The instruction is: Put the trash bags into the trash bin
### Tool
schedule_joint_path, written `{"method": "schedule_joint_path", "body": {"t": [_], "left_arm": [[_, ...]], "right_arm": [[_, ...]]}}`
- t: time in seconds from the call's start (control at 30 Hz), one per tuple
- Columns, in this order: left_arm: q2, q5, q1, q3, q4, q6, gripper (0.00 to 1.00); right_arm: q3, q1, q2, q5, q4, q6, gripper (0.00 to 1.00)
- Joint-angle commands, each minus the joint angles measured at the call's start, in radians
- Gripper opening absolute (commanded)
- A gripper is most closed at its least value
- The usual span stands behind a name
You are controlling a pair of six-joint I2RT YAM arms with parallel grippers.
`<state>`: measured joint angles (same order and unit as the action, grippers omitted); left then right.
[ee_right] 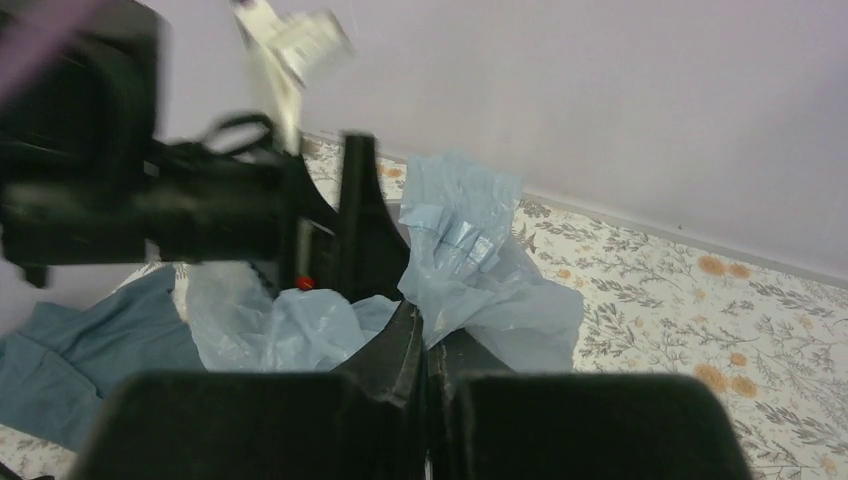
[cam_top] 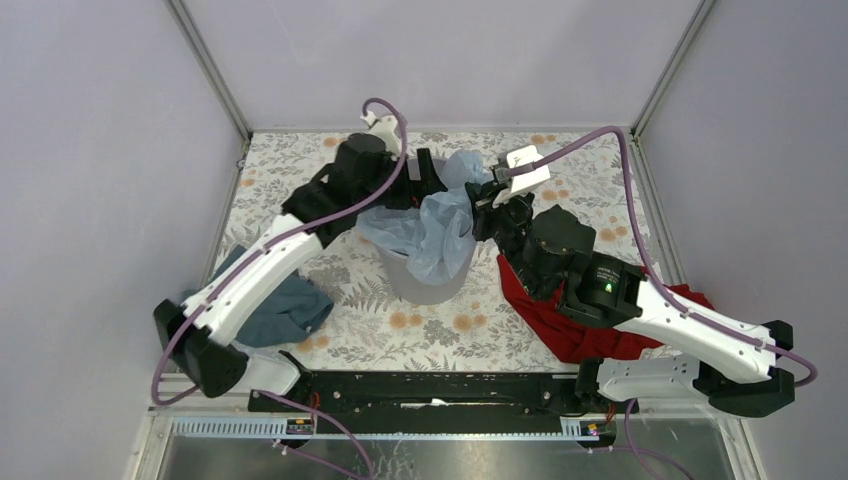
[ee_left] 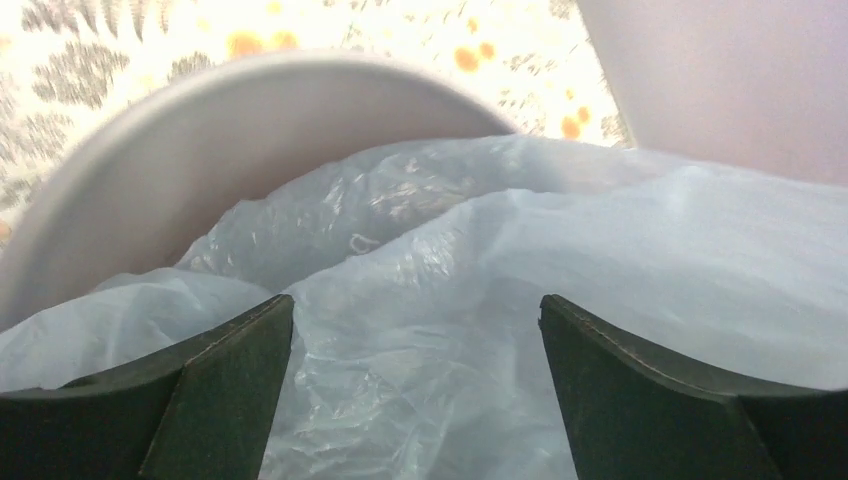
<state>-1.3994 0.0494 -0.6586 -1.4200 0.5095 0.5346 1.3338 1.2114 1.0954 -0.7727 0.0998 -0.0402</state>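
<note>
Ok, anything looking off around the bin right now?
Yes. The bag is not down in the bin: it sits bunched over the mouth, one fold spilling over the left rim and a tail sticking up at the far side. The right hand is shut on its edge; the left hand hangs open above it.

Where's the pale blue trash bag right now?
Top view: the trash bag drapes over the trash bin mid-table, between the left gripper and the right gripper pinching it.
</note>
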Motion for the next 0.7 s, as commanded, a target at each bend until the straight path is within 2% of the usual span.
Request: {"method": "schedule_joint_path", "body": {"t": [0.0,0.1,0.17,0.23,0.3,0.43,0.5,0.67], "left_arm": [[0.150,-0.039,0.006,-0.120,0.008,-0.086,0.99],[0.221,-0.099,0.007,-0.116,0.043,-0.137,0.99],[0.285,-0.070,0.007,-0.077,0.034,-0.170,0.99],[0.364,0.053,0.007,0.009,-0.039,-0.192,0.99],[0.424,0.238,0.007,0.092,-0.133,-0.190,0.99],[0.420,0.457,0.005,0.224,-0.317,-0.043,0.99],[0.366,0.443,-0.004,0.233,-0.317,-0.008,0.99],[0.243,0.185,-0.004,0.206,-0.210,0.043,0.96]], "right_arm": [[0.009,-0.013,0.001,-0.019,-0.048,-0.011,0.00],[0.021,-0.020,0.015,-0.036,-0.041,-0.007,0.00],[0.044,-0.031,0.035,-0.050,-0.028,0.019,0.00],[0.093,-0.054,0.067,-0.045,0.001,0.072,0.00],[0.136,-0.088,0.101,0.007,0.029,0.144,0.00],[0.205,-0.159,0.162,0.171,0.041,0.259,0.00],[0.243,-0.180,0.195,0.218,0.054,0.289,0.00],[0.284,-0.205,0.217,0.304,0.076,0.351,0.00]]}}
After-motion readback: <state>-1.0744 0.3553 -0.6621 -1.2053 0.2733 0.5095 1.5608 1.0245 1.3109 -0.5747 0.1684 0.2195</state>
